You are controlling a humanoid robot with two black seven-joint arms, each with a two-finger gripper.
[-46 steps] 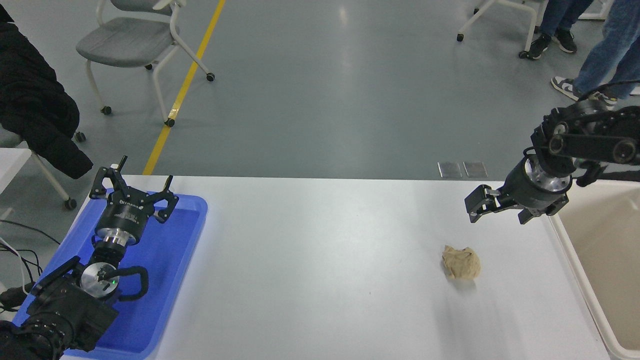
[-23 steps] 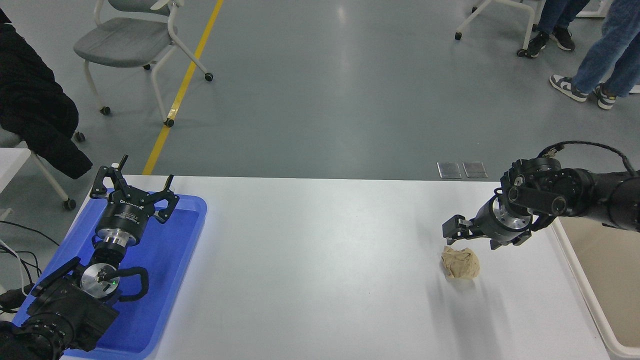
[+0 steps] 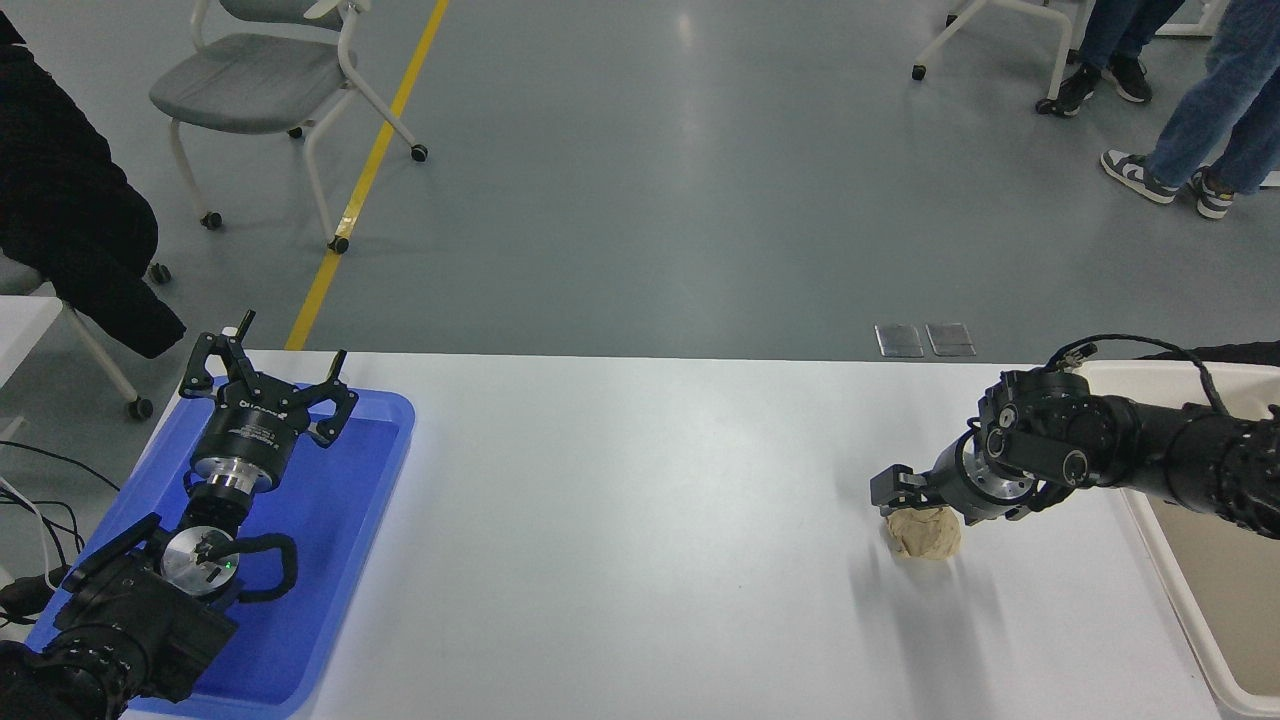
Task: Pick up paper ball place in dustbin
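Observation:
The tan-brown paper ball [image 3: 925, 533] lies on the white table [image 3: 640, 520] at the right. My right gripper [image 3: 935, 505] comes in from the right edge and is low over the ball's far top. It is open, with one finger [image 3: 893, 491] at the ball's far left and the other hidden behind the wrist. The cream-beige dustbin [image 3: 1180, 610] stands at the table's right end, partly under my right arm. My left gripper [image 3: 265, 372] is parked open over the blue tray at the lower left.
A flat blue tray [image 3: 330, 560] lies at the table's left end under my left arm. Beyond the table stand a grey chair [image 3: 250, 80], a black coat [image 3: 70, 220] on another chair, and people's legs [image 3: 1200, 110] at the top right.
My right gripper has come down and to the left, from high above the table's right end to just over the paper ball. The ball and my left arm have not moved.

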